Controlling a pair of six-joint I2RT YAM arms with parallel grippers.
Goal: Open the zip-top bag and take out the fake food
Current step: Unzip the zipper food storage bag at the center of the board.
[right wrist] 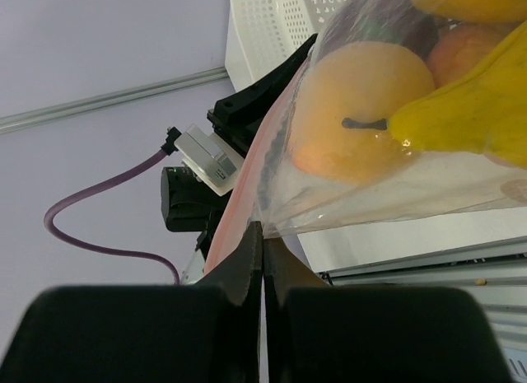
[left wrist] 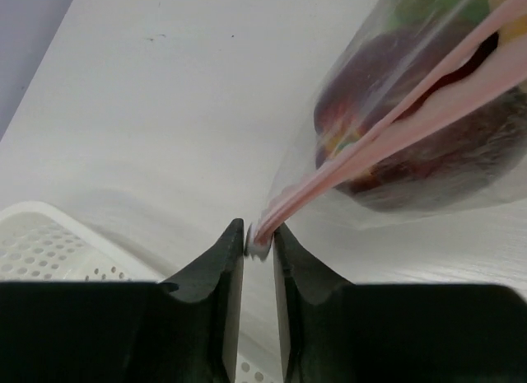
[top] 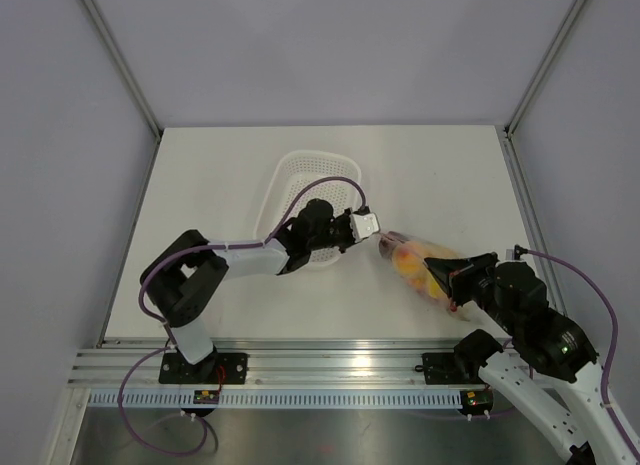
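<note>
The zip-top bag [top: 415,260] lies between the two arms, right of the table's middle, full of fake food. Its pinkish zip strip [left wrist: 395,123] runs down to a small white slider that sits between the fingertips of my left gripper [left wrist: 259,243] [top: 372,225]. Those jaws stand narrowly parted around the slider, with a thin gap on the right side. A dark red piece [left wrist: 395,177] presses against the plastic behind the strip. My right gripper [right wrist: 263,235] [top: 452,280] is shut on the bag's near edge. An orange [right wrist: 354,111] and a yellow piece [right wrist: 469,103] show through the bag above it.
A white perforated basket [top: 300,170] stands behind the left arm's wrist; its rim [left wrist: 41,243] also shows at the lower left of the left wrist view. The aluminium rail [top: 330,365] runs along the table's near edge.
</note>
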